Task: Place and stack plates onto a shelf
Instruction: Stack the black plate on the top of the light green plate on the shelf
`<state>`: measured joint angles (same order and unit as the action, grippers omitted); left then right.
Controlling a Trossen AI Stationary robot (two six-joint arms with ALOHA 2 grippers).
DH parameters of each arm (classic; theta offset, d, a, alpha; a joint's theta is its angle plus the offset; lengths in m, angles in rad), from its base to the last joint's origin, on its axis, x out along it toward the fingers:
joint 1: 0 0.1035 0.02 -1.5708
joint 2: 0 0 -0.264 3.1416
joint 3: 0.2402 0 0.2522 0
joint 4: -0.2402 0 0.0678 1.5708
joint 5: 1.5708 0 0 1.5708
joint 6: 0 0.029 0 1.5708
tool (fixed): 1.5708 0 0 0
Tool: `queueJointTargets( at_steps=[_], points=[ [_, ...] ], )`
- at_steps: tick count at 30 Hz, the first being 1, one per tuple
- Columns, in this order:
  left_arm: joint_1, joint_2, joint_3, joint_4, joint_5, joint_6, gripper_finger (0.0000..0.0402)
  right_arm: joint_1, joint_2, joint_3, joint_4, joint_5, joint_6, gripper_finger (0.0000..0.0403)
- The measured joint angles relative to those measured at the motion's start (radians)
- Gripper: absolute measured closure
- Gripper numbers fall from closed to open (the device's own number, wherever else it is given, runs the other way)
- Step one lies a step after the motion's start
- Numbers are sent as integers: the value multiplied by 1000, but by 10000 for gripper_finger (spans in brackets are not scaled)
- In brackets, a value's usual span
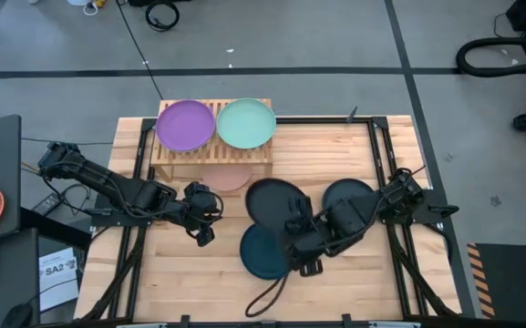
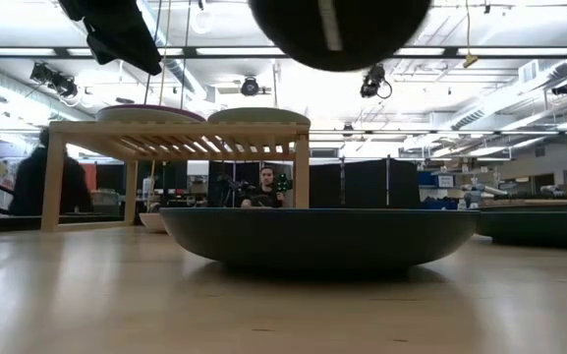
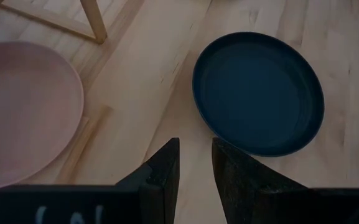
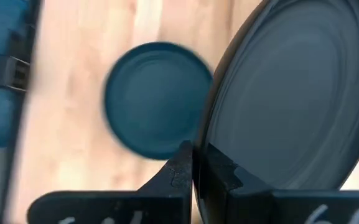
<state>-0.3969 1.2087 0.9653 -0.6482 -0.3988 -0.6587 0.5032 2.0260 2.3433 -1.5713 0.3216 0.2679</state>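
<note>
The shelf (image 1: 212, 146) stands at the table's far middle with a purple plate (image 1: 187, 125) and a mint plate (image 1: 245, 122) on its slatted top. A pink plate (image 1: 226, 177) lies on the table under it. My right gripper (image 1: 293, 221) is shut on a black plate (image 1: 276, 202), held above a dark teal plate (image 1: 263, 252) that lies flat on the table. Another dark plate (image 1: 346, 195) lies to the right. My left gripper (image 1: 203, 225) hovers open left of the teal plate, nothing between its fingers (image 3: 167, 165). My right gripper pinches the black plate's rim (image 4: 205, 140) between its two fingers, at the plate's near right side. The fingers slant down from the table's right. The plate is lifted clear of the table and tilted, its underside (image 2: 340, 29) high above the teal plate (image 2: 322, 236).
The shelf's legs (image 2: 53, 182) leave a low gap over the table. Black frame rails (image 1: 381, 164) run along the table's sides. People show in the room behind the table. Bare wood lies along the near edge (image 1: 199, 292).
</note>
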Motion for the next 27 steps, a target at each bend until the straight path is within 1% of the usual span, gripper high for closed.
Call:
queueJointTargets(
  at_steps=[5,9,19,25,27],
  points=[
    [0,0,0,0,0,0,301,-51,0,14,-1,83,-247,383],
    [0,0,0,1,0,0,301,-112,0,14,0,105,-388,383],
    [0,0,0,2,0,0,301,-323,0,13,1,108,-596,382],
    [0,0,0,2,0,0,301,-455,0,13,43,105,-735,382],
    [0,0,0,1,0,0,301,-498,0,13,62,86,-778,382]
  ],
)
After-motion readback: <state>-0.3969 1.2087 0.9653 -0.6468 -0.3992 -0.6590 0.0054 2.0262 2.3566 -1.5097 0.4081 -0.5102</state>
